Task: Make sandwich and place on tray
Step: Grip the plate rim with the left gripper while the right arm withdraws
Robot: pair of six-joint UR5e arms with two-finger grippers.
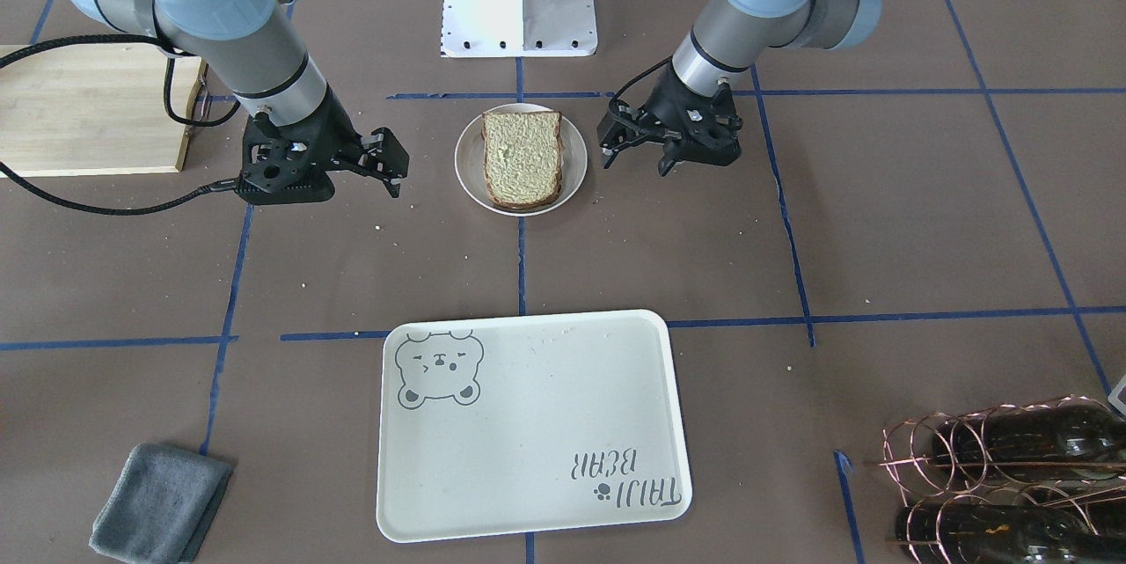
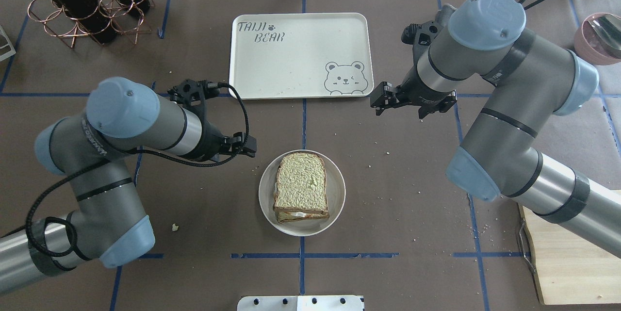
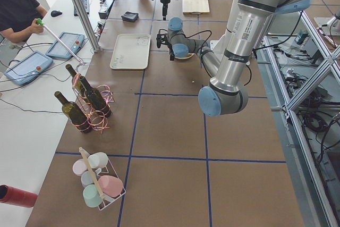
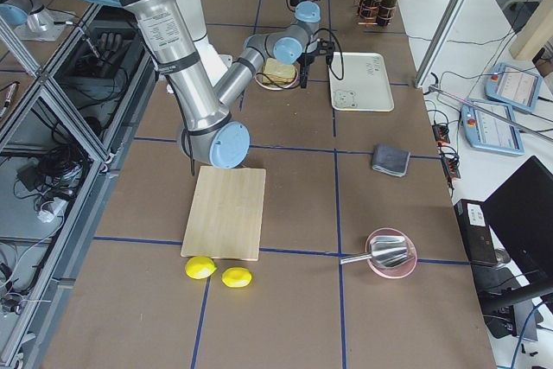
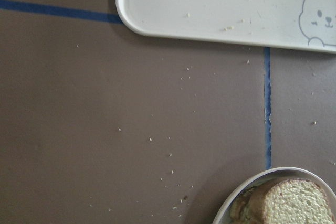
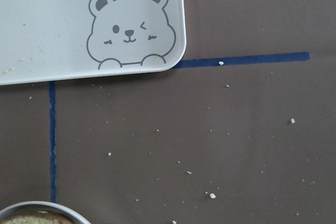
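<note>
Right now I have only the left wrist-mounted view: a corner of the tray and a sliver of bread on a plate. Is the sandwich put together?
Observer: Yes. From overhead, the sandwich is stacked on the round plate, with a white layer showing between the slices.
Reviewer: Is any of it on the tray?
Observer: No. The tray carries no bread, and the plate sits apart from it, nearer the robot.
Reviewer: Is the left gripper holding anything?
Observer: No. The left gripper hangs beside the plate, jaws apart, gripping nothing.

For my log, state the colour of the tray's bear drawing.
Grey bear drawing on the cream tray; clearest in the right wrist-mounted view.
</note>
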